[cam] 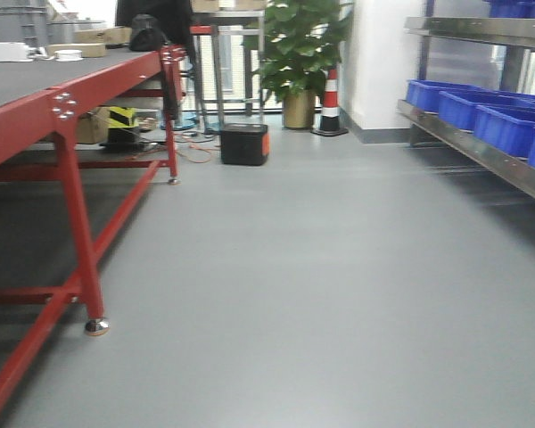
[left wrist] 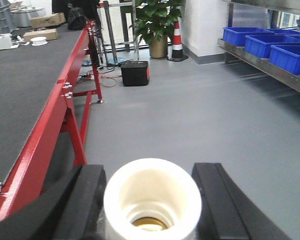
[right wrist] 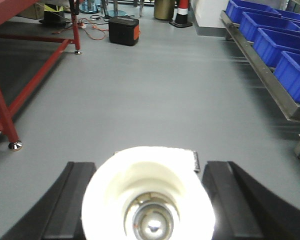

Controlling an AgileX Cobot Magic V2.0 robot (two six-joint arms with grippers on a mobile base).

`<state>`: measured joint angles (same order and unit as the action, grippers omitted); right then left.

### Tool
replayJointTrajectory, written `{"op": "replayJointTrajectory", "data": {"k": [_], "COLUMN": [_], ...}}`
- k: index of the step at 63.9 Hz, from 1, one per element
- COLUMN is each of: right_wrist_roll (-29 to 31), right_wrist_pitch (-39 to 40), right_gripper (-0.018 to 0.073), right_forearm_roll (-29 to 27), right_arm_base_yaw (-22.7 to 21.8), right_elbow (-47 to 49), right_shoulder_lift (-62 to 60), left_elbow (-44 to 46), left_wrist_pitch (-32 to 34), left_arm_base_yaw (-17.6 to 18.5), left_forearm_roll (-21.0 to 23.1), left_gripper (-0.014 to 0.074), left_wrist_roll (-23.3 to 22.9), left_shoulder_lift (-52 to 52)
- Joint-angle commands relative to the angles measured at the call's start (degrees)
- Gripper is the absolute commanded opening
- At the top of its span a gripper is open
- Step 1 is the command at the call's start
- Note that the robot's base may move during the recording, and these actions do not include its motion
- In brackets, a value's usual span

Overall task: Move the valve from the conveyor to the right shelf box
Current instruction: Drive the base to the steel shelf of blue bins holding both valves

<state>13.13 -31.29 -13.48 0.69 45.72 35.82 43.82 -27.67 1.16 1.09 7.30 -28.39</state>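
Note:
In the left wrist view my left gripper (left wrist: pixel 150 172) is shut on a valve (left wrist: pixel 152 200), seen end-on: a white plastic cap with a brass bore between the black fingers. In the right wrist view my right gripper (right wrist: pixel 147 167) is shut on a second valve (right wrist: pixel 147 200), with a white cap and a shiny metal ball inside. Both are held above the grey floor. The conveyor (cam: pixel 36 76), a dark grey belt on a red frame, runs along the left and also shows in the left wrist view (left wrist: pixel 20 85). Blue shelf boxes (cam: pixel 508 125) line the right shelf (right wrist: pixel 270 85). Neither gripper shows in the front view.
A red conveyor leg (cam: pixel 80 241) stands at the left front. A black and orange box (cam: pixel 243 144), a traffic cone (cam: pixel 330 102) and a potted plant (cam: pixel 299 53) stand at the far end. Cardboard boxes (cam: pixel 98 37) lie on the far belt. Grey floor runs between conveyor and shelf.

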Motion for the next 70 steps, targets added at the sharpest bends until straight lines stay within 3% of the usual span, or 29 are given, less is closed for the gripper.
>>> {"op": "replayJointTrajectory", "data": {"k": [1, 70], "right_wrist_roll": [0.4, 0.4], "right_wrist_pitch": [4.8, 4.8], "right_gripper": [-0.0153, -0.0153], "right_forearm_roll": [0.0, 0.0], "right_arm_base_yaw": [0.0, 0.0], "right_elbow": [1.2, 1.2], "right_shoulder_lift": [-0.5, -0.5], "left_elbow": [0.4, 0.4], "left_wrist_pitch": [3.1, 3.1], "left_arm_base_yaw": [0.2, 0.2], "left_forearm_roll": [0.2, 0.2], "left_gripper": [-0.0111, -0.0111], "left_wrist_roll": [-0.3, -0.3], "left_shoulder_lift": [0.4, 0.4]}}
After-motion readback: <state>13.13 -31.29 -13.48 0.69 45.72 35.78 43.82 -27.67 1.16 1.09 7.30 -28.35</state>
